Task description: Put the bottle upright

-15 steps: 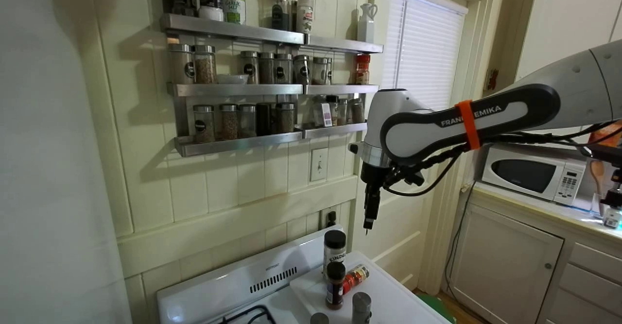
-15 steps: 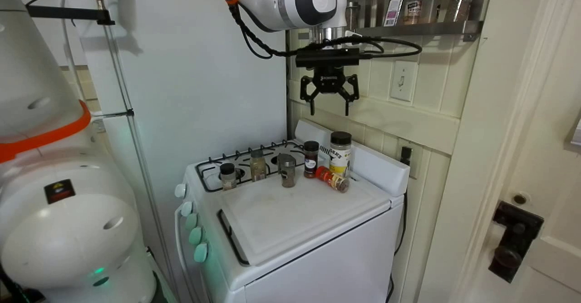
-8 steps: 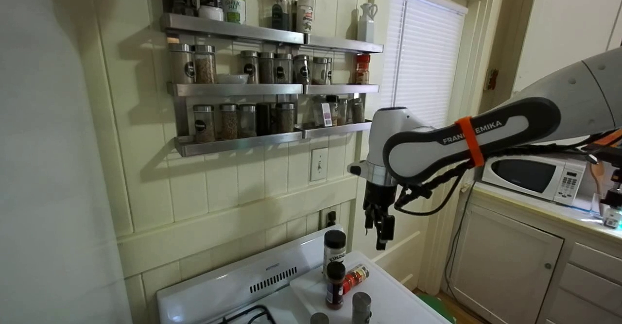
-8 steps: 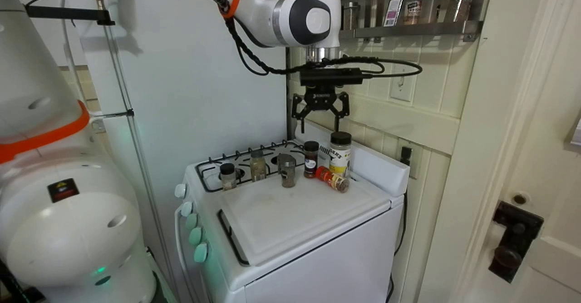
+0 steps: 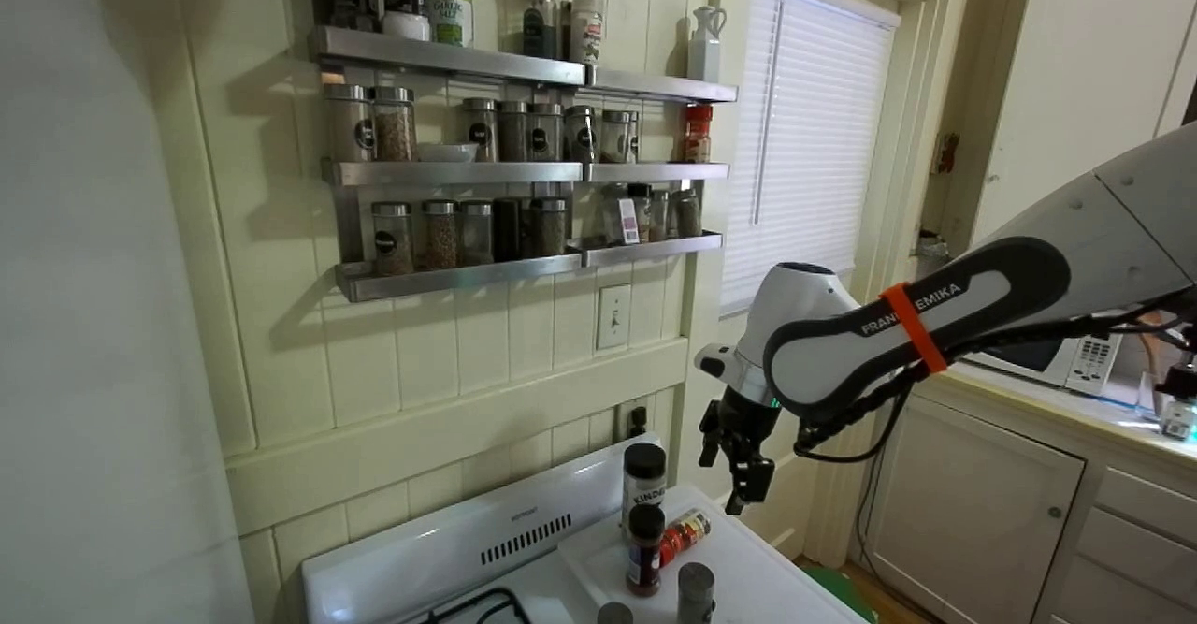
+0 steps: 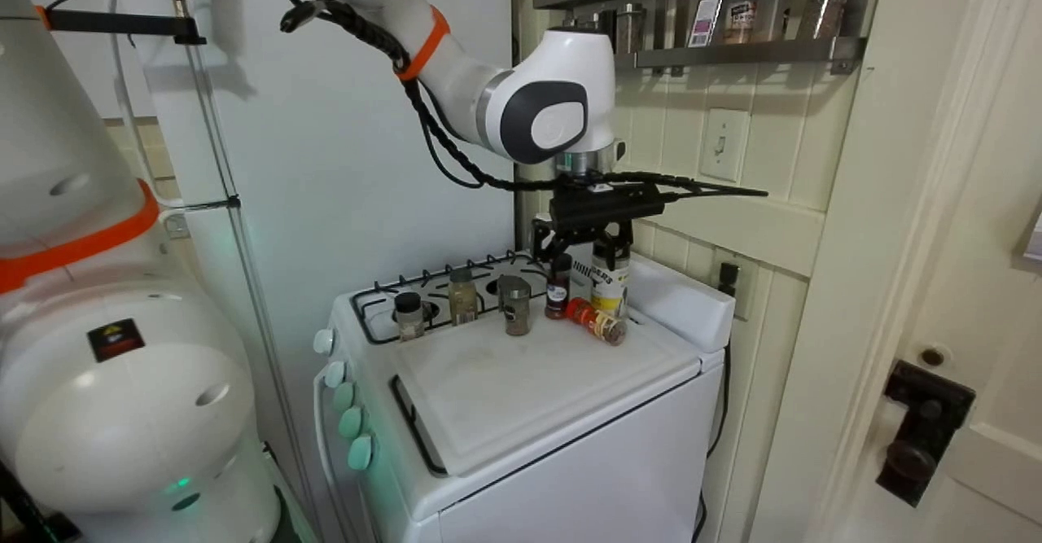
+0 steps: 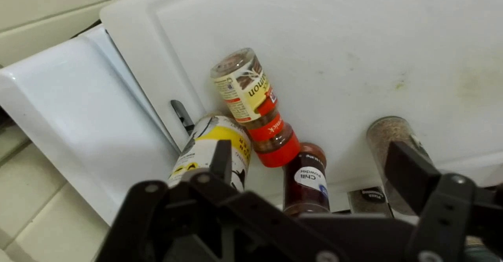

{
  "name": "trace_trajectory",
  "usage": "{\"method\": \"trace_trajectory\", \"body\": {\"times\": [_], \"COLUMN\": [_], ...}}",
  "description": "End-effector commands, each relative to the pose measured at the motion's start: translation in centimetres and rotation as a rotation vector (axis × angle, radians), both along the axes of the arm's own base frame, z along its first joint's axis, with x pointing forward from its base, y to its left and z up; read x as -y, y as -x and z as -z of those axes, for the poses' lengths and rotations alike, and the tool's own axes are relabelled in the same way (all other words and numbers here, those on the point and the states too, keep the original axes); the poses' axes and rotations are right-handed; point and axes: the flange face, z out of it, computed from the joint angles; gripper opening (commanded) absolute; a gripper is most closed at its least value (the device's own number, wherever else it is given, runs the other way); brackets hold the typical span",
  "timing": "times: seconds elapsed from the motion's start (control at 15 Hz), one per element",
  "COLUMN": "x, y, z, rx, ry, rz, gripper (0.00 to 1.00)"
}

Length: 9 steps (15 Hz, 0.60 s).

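Note:
The bottle with the red cap lies on its side on the white board over the stove; it shows in both exterior views (image 5: 685, 534) (image 6: 601, 323) and in the wrist view (image 7: 253, 93). Its cap points toward the dark chili powder bottle (image 7: 306, 181) and its side is close beside the large yellow-and-white shaker (image 7: 212, 144); I cannot tell whether they touch. My gripper (image 7: 312, 154) is open, with nothing between its fingers. It hangs above the jars in both exterior views (image 5: 723, 484) (image 6: 578, 256), higher than the lying bottle.
A metal-capped jar (image 6: 516, 308) stands upright near the chili bottle. Two more jars (image 6: 462, 297) (image 6: 409, 317) stand further along the stove's burner side. The stove's raised back panel (image 6: 684, 299) and the wall are close behind the large shaker. Spice shelves (image 5: 468, 278) hang above.
My gripper has come down a long way toward the jars and has tilted and turned a little. It stays open. The lying bottle and the other jars have not moved.

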Motion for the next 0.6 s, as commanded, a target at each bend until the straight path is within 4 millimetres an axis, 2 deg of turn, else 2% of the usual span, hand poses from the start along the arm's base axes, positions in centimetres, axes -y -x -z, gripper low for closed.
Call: {"method": "trace_trajectory", "body": {"times": [0.0,0.13,0.53], "x": [-0.1,-0.2,-0.5], "y": [0.1,0.1,-0.3], "z": [0.2,0.2,2.9], "rx": [0.000,0.002,-0.031], "ry": [-0.008,-0.015,0.007], "rz": [0.005,0.009,-0.058], "gripper": [1.00,1.00,1.00]}}
